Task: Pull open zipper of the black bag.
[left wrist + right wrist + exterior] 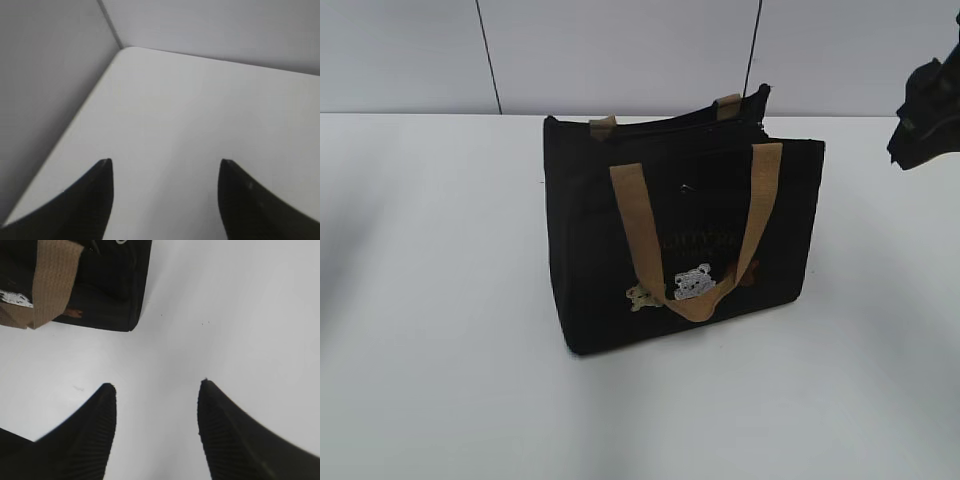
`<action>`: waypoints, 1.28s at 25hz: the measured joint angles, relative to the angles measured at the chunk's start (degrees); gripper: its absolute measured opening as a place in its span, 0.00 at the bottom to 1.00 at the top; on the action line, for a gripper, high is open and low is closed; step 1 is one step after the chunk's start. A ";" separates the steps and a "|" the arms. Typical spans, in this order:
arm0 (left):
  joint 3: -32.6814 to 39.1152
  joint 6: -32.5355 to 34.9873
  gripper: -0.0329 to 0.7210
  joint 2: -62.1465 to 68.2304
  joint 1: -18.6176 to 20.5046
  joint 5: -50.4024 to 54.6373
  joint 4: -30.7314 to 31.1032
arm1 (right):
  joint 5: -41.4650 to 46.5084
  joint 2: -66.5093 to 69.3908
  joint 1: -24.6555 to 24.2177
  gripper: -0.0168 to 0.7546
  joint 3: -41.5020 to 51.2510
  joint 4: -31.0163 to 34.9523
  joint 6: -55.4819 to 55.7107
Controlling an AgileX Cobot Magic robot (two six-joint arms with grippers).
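Black bag (620,260) upright on white table (430,330), both grippers apart, empty

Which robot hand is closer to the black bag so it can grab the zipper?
The right hand, probably. Its camera shows the boxy black fabric bag with tan handles just ahead, and it hangs open to the bag's right. The left hand, also open, sees only the bare white table.
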 joint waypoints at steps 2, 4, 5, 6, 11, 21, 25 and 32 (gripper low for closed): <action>-0.05 6.93 0.69 -0.38 0.21 4.78 -6.45 | 0.96 0.00 0.00 0.54 0.00 0.00 0.05; -0.31 19.83 0.69 -0.44 0.54 6.39 -18.62 | 1.34 0.00 0.00 0.54 0.00 0.07 0.05; -0.54 28.13 0.68 -0.44 0.60 6.02 -26.91 | 1.39 0.00 0.00 0.54 0.00 0.12 0.05; -0.89 36.58 0.67 -0.44 0.53 5.76 -35.38 | 1.39 0.00 0.00 0.54 0.00 0.14 0.11; -5.86 67.67 0.59 -0.44 -0.49 11.11 -69.17 | 3.36 0.00 0.00 0.54 0.00 0.14 4.25; -12.90 74.85 0.54 -4.21 -0.58 29.43 -77.12 | 7.92 0.00 -0.04 0.54 0.00 0.15 14.35; -11.84 74.91 0.54 -11.82 -0.58 35.93 -73.76 | 7.92 -0.53 -0.04 0.54 0.00 1.28 14.69; -4.74 74.96 0.53 -30.96 -0.58 40.21 -70.69 | 7.90 -5.47 -0.04 0.54 3.02 8.10 12.55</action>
